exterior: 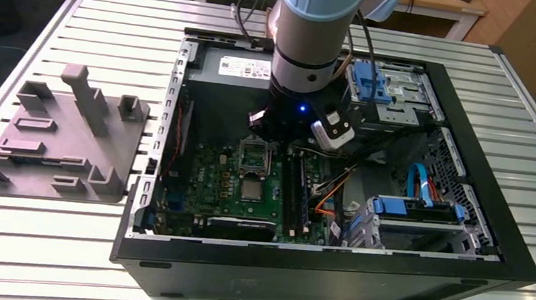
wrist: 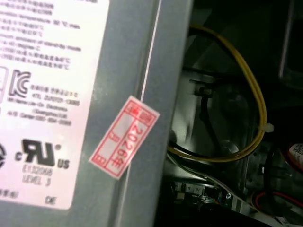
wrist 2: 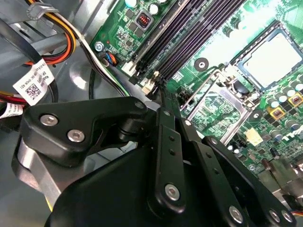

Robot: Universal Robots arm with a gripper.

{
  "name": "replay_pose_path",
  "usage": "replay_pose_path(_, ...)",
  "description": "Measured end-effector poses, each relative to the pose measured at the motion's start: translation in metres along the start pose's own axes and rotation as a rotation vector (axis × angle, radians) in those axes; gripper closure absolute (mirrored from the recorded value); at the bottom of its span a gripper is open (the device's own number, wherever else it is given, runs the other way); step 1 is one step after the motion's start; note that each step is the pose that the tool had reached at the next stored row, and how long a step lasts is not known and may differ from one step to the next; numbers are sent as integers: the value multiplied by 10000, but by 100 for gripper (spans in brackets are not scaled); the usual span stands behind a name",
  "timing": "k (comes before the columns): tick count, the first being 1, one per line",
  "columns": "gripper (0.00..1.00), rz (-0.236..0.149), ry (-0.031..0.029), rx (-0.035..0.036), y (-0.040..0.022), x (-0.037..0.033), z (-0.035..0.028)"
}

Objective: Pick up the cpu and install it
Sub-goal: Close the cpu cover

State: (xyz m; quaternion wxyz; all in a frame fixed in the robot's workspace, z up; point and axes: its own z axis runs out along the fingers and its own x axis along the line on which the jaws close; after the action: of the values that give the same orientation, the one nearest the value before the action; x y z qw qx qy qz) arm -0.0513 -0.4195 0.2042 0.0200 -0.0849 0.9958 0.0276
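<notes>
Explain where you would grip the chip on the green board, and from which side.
Probably take the chip by two opposite thin edges, coming straight down from above. It lies flat on the green board, so only its edges offer grip, and the metal frame lies open beside it.

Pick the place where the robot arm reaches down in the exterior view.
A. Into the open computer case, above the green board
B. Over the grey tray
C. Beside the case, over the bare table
A: the lower end of the arm is inside the computer case, above the green board; the grey tray lies apart, at the exterior view's left.
</notes>
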Motion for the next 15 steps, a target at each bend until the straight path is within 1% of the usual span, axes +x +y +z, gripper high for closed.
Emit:
replay_pose_path(4, 90, -399, 21, -17, 0, 1, 8)
replay_pose_path(7, 90, -482, 23, -19, 2, 1, 25)
replay_pose_path(11, 90, -492, -24, 3, 13, 3, 46)
replay_pose_path(13, 90, -494, -45, 1, 21, 9, 53)
replay_pose_path(15, 90, -494, -52, -4, 26, 28, 55)
